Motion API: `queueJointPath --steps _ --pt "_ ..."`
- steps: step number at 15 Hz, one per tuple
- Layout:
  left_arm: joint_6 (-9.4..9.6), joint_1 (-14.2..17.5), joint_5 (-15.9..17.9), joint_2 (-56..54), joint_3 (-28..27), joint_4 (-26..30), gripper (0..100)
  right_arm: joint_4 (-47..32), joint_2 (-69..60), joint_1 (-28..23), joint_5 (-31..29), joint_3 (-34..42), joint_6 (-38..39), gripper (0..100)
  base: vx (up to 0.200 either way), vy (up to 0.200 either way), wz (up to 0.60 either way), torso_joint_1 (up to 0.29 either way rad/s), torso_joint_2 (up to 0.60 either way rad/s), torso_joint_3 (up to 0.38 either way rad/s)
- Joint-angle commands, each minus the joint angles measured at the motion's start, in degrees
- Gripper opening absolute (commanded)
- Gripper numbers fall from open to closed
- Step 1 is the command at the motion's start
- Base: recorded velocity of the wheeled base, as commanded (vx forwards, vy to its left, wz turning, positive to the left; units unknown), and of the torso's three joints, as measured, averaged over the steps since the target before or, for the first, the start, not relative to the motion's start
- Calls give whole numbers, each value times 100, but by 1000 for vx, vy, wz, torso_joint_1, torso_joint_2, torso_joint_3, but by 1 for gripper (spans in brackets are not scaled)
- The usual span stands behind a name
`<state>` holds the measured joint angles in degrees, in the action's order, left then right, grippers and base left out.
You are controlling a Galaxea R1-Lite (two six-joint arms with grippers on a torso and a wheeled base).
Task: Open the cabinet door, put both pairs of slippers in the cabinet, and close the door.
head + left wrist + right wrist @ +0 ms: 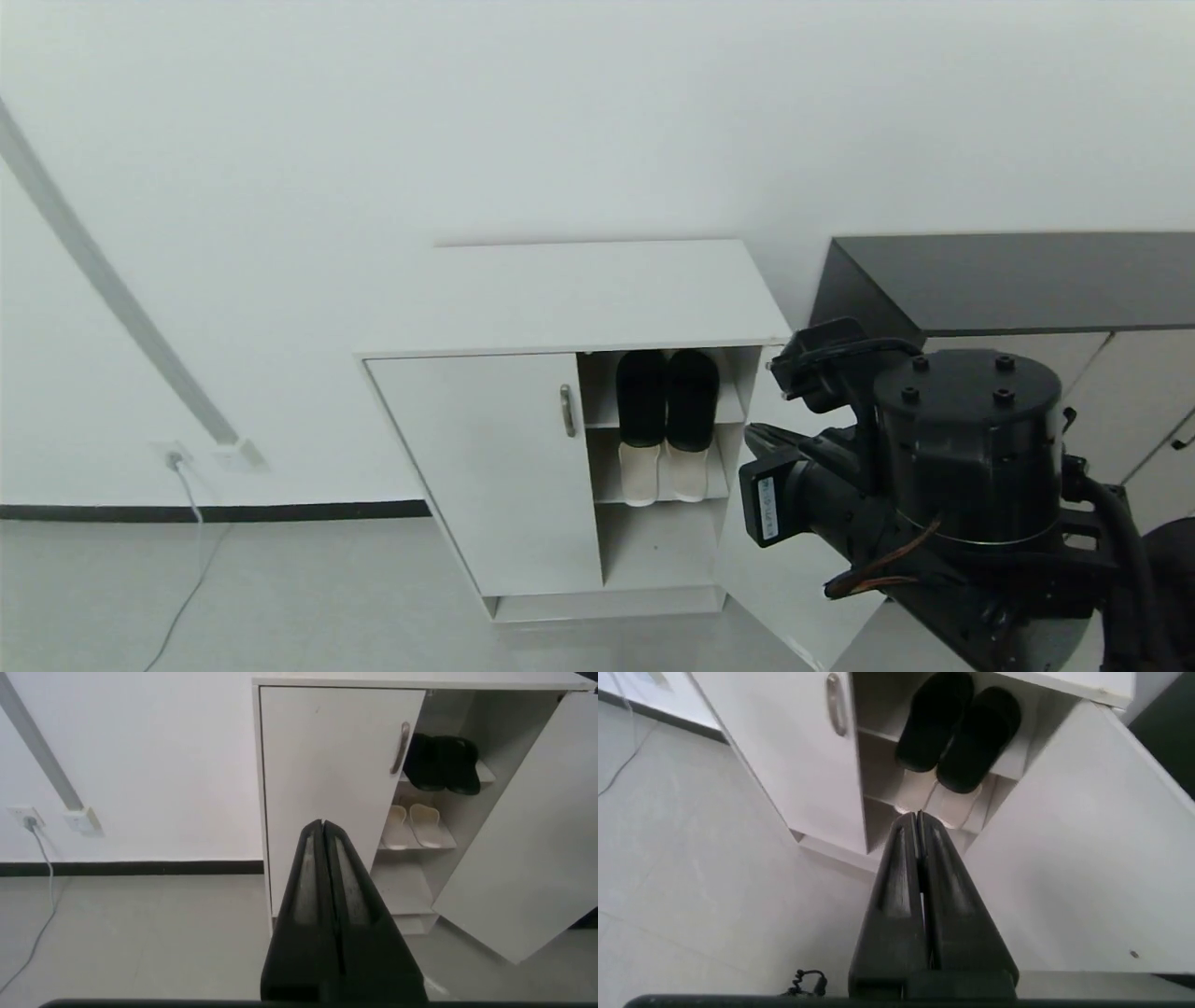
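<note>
Inside, black slippers (pixel 667 397) and white slippers (pixel 663 471) lie one pair above the other; left gripper (pixel 322 826) and right gripper (pixel 920 817) are clenched empty.

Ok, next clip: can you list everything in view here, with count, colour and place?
shoe cabinet: one, white, against the wall
left door: one, white, closed, metal handle
right door: one, white, swung open
black slippers: one pair, upper shelf, side by side
white slippers: one pair, shelf just below the black pair
sideboard: one, dark top with pale fronts, to the right of the cabinet
wall socket: one, white, low on the wall at left, cable trailing to the floor
wall strip: one, grey, running diagonally down the wall
left gripper: black, shut, facing the closed door
right gripper: black, shut, before the open compartment
</note>
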<state>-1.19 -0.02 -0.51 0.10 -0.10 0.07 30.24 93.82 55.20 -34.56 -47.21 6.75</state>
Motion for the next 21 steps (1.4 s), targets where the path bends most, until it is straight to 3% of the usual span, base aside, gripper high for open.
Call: queueJointPath --steps 1,6,12,17,21 --pt "-4 2 -2 8 1 1 0 17 -13 -9 -7 19 -7 0 0 0 -600 2 -2 -2" --pt "-4 -6 -2 8 1 1 0 104 -22 -9 -7 54 -69 0 0 0 -600 8 2 1" --pt "-4 -6 -2 8 1 1 0 491 22 -141 2 221 -306 0 0 0 0 0 0 0" --pt "5 2 -10 8 1 1 0 491 58 -185 -77 213 -324 0 -200 0 0 -1 2 2" --pt "5 2 -2 8 1 1 0 438 383 -1248 81 -455 -359 0 0 0 0 0 0 0"
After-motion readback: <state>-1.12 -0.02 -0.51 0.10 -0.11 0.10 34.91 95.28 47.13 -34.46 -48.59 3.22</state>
